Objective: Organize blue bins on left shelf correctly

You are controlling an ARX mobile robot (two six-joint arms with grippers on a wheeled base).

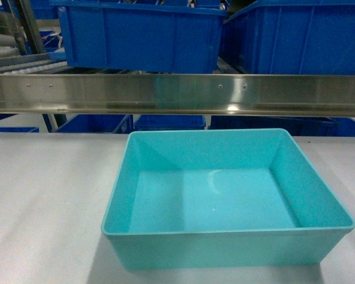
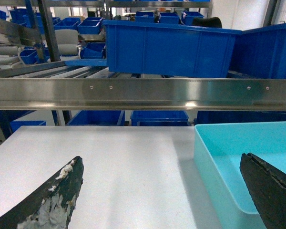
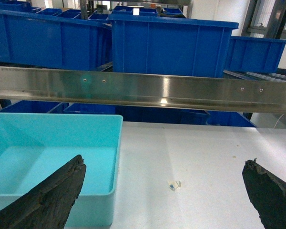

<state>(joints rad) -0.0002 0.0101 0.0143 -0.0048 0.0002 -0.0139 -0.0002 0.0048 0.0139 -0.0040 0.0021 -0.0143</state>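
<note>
One blue bin (image 1: 225, 244), light turquoise and empty, sits on the white table (image 1: 47, 201) just before the left shelf's steel rail (image 1: 177, 93). Neither gripper shows in the head view. In the left wrist view my left gripper (image 2: 161, 160) is open, well above the table, and the bin's left wall (image 2: 214, 171) shows beyond, between its fingers. Its right finger (image 2: 269, 191) is short of the bin, only overlapping it in the view. In the right wrist view my right gripper (image 3: 164, 161) is open, with the bin's right wall (image 3: 115, 157) showing beyond, between its fingers and its left finger (image 3: 52, 195) short of the bin. Nothing is gripped.
Dark royal-blue ribbed bins (image 1: 142, 35) (image 1: 296, 35) stand on the roller level behind the rail, and more sit below it (image 1: 168, 122). The steel rail (image 2: 143, 93) (image 3: 143, 88) crosses every view above the table. A small scrap (image 3: 174, 185) lies on the table right of the bin.
</note>
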